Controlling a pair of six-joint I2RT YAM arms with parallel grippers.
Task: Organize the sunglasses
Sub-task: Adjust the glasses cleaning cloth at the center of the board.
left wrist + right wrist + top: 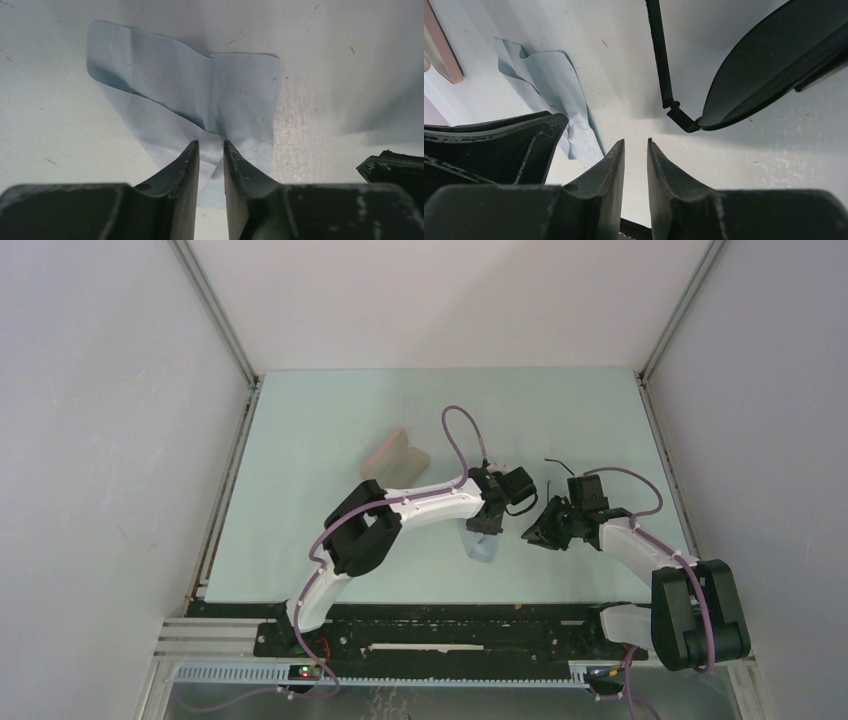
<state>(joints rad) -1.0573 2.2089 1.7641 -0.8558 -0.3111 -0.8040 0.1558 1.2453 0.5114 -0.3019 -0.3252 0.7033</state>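
The black sunglasses (769, 65) lie on the table just beyond my right gripper (634, 142), up and to the right of its tips; one slim arm (659, 50) sticks out away from me. In the top view only that thin arm (556, 466) shows clearly. My right gripper (540, 528) is slightly open and empty. My left gripper (210, 144) is slightly open over the grey-blue cloth (200, 90), which bunches into a fold at the fingertips. In the top view the left gripper (488, 525) sits over the cloth (482, 550). The two grippers are close together.
The salmon-pink case (395, 453) lies at the back left of the left gripper and shows at the left edge of the right wrist view (441, 47). Grey walls with metal rails enclose the pale green table (330, 410).
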